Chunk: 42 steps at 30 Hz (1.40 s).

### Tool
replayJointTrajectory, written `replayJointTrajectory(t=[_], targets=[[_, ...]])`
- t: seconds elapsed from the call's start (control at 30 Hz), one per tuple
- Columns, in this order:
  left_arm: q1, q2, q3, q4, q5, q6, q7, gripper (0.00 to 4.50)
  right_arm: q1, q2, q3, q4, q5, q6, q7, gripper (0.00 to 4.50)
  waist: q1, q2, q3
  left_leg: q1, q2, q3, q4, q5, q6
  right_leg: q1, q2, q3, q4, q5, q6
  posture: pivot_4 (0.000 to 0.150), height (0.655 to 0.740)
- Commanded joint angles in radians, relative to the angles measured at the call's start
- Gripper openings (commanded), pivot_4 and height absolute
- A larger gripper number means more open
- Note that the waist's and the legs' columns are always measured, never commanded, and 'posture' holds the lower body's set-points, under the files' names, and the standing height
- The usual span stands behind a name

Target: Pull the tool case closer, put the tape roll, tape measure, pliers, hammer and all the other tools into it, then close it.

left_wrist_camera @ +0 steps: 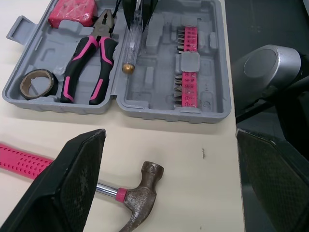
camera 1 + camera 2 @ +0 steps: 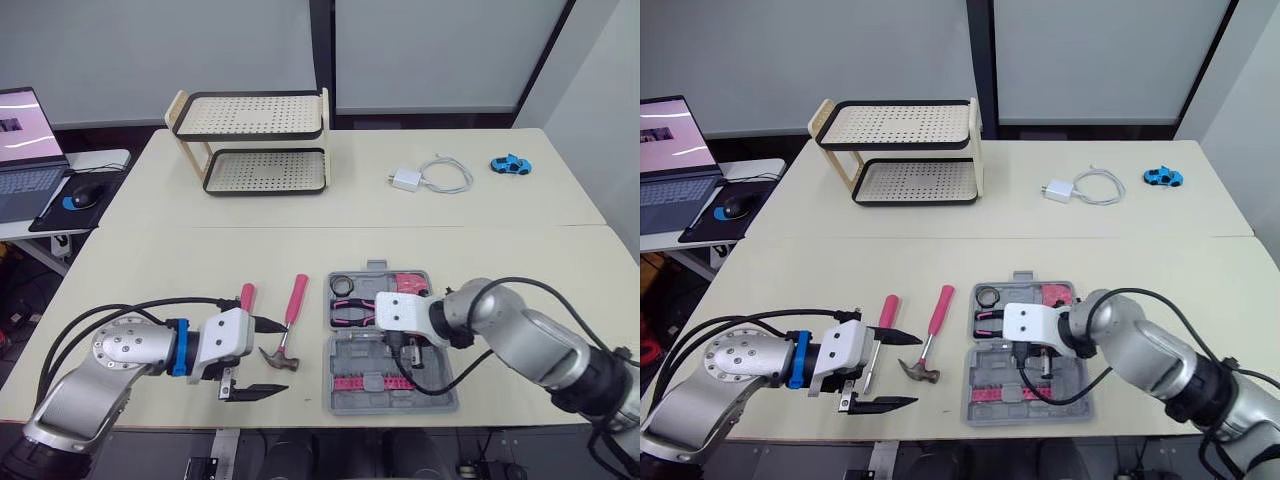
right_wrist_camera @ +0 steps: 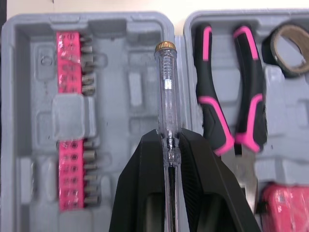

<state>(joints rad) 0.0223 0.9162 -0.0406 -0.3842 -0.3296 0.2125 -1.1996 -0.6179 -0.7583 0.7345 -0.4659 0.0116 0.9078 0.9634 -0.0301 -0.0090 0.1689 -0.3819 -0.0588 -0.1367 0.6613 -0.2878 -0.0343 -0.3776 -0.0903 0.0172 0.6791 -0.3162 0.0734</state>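
Observation:
The grey tool case lies open near the table's front edge. In it lie the tape roll, pink-handled pliers, the pink tape measure and a strip of pink bits. Over the case, my right gripper is shut on a clear tester screwdriver. Left of the case lies the pink-handled hammer, with a pink-handled screwdriver beside it, partly hidden by my left arm. My left gripper is open, just above the hammer head, holding nothing.
A two-tier perforated rack stands at the back left of the table. A white charger with cable and a blue toy car lie at the back right. A laptop and mouse sit on a side desk.

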Motion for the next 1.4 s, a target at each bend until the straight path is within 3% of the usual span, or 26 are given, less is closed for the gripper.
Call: replayJointTrajectory(t=[0.03,1.03,1.27,1.4], targets=[[-0.006,0.000,-0.002,-0.027,0.002,-0.002,0.007,4.50,-0.015,0.009,0.006,-0.004,-0.023,-0.011,0.010,0.18,0.001,0.000,0.000,0.000,0.000,0.000,0.000,0.000,0.000,0.000,0.000,0.000,0.000,0.000,0.000,0.150,0.7400],[-0.009,-0.007,-0.021,-0.027,0.002,-0.011,0.006,4.50,0.007,0.099,0.031,0.120,-0.115,-0.116,0.047,0.18,-0.001,0.000,0.000,0.000,0.000,0.000,0.000,0.000,0.000,-0.002,0.000,0.000,0.001,0.000,0.000,0.150,0.7400],[-0.003,-0.010,-0.028,-0.022,0.004,-0.023,0.011,4.50,0.005,0.094,-0.028,0.079,-0.084,-0.125,0.071,2.52,-0.001,0.000,0.000,0.000,0.000,0.000,0.000,0.000,0.000,-0.002,0.000,0.000,0.001,0.000,0.000,0.150,0.7400],[-0.006,-0.013,-0.030,-0.024,0.003,-0.019,0.016,4.50,0.008,0.076,-0.081,0.020,-0.043,-0.103,0.105,2.52,-0.001,0.000,0.000,0.000,0.000,0.000,0.000,0.000,0.000,-0.002,0.000,0.000,0.001,0.000,0.000,0.150,0.7400]])
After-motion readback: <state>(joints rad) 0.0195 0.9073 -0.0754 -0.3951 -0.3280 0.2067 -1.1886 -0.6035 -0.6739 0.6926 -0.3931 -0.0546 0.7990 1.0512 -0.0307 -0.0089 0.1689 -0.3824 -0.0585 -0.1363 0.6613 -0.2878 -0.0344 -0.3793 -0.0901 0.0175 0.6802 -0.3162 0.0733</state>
